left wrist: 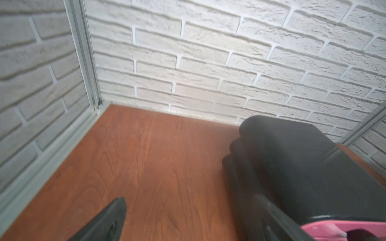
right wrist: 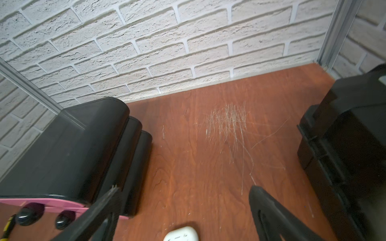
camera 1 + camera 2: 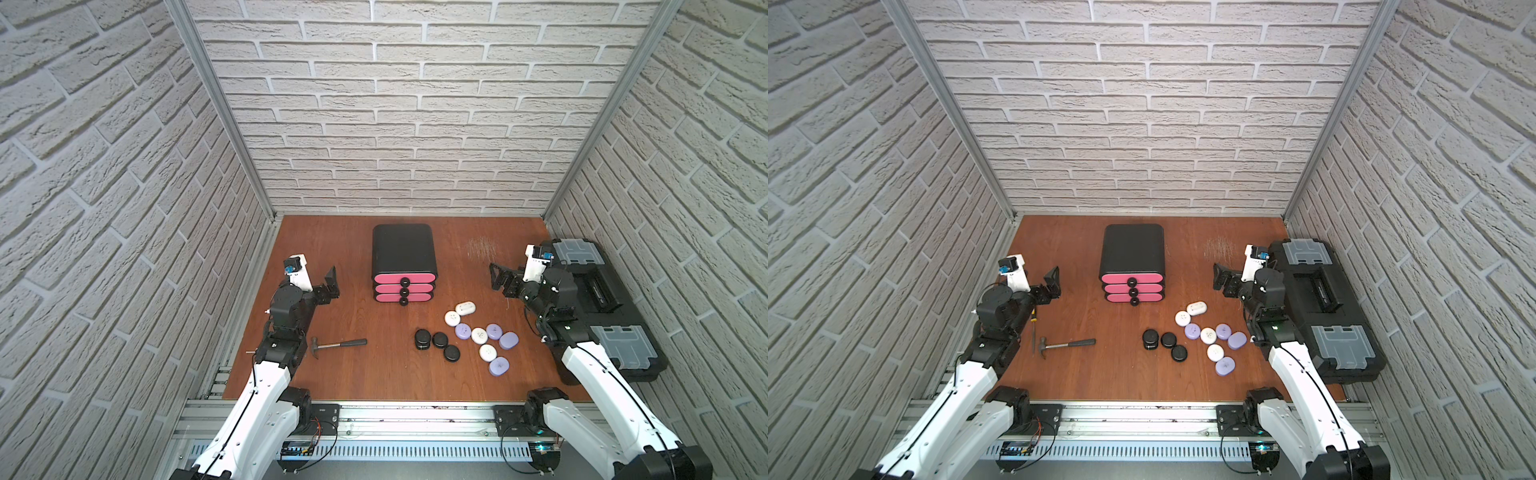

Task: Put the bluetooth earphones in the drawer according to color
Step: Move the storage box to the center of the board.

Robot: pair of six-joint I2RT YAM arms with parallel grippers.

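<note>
Left pincer (image 3: pixel 330 284) and right pincer (image 3: pixel 498 278) gape empty; right wrist view, unlike left's, shows white earphone (image 2: pixel 180 234).

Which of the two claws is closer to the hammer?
The left gripper: it hangs open just beyond the hammer. The right gripper, also open, sits far off beside the toolbox.

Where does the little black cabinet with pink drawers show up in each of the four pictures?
In a top view: drawer cabinet mid-table, toward the brick back wall.
In a top view: drawer cabinet likewise, knobs facing the camera.
Left wrist: its black side close up, pink front at the picture's edge.
Right wrist: its other side, two knobs visible.
Shared landmark: that brick back wall behind it.
</note>
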